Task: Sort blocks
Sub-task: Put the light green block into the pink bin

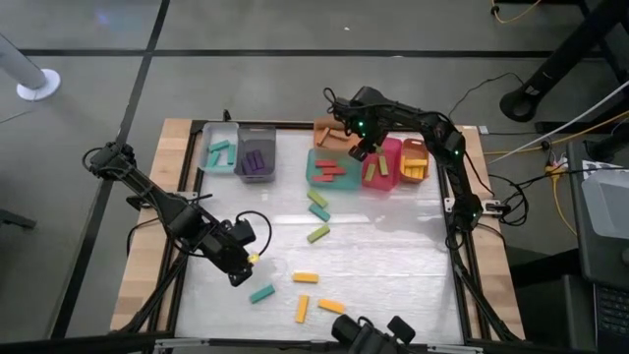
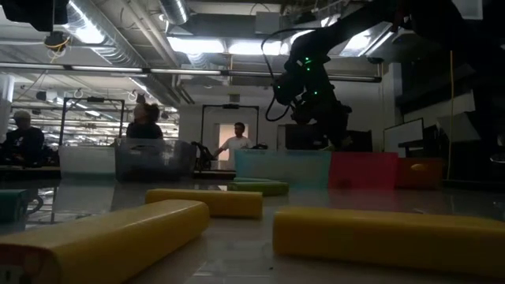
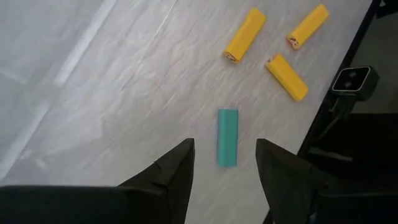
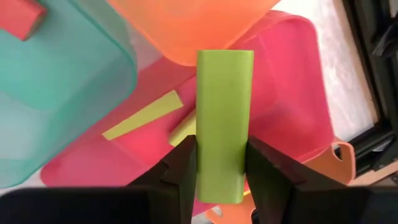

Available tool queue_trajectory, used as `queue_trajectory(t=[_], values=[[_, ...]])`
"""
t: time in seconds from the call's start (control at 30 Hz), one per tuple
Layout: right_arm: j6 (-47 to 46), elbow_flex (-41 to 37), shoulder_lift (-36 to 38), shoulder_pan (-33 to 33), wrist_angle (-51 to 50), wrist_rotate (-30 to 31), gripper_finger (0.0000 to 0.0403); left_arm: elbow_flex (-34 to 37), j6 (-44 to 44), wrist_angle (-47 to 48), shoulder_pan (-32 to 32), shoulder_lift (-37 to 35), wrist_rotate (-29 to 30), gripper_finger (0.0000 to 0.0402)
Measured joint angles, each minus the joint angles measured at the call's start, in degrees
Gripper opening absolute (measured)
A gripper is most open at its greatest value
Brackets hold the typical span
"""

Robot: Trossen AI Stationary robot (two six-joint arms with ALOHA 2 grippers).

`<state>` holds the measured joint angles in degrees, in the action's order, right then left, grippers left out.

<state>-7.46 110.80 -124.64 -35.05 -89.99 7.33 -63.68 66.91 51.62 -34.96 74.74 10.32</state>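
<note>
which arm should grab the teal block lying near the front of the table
Left. The left gripper hangs open right over the teal block, which lies between its fingers' line. The right gripper is shut on a green block above the pink bin.

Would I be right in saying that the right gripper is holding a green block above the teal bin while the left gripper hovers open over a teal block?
Not quite: the right gripper holds the green block above the pink bin, not the teal one, as the right wrist view shows. The left gripper is indeed open over the teal block.
</note>
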Motion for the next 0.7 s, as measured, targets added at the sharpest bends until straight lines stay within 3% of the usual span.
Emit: queue_trajectory(t=[0.27,0.5,0.7], values=[[-0.07,-2.81,0.11,-0.24,-0.09,2.33,0.0124,0.02,0.74,0.00,0.00,0.00,-0.02,0.0159],[0.21,-10.15,0.11,-0.26,-0.06,2.87,0.0125,0.04,0.62,0.00,0.00,0.00,-0.02,0.0159],[0.30,-15.11,0.09,-0.26,-0.06,8.68,0.0125,0.57,-0.05,0.49,0.00,0.24,0.01,0.0159]])
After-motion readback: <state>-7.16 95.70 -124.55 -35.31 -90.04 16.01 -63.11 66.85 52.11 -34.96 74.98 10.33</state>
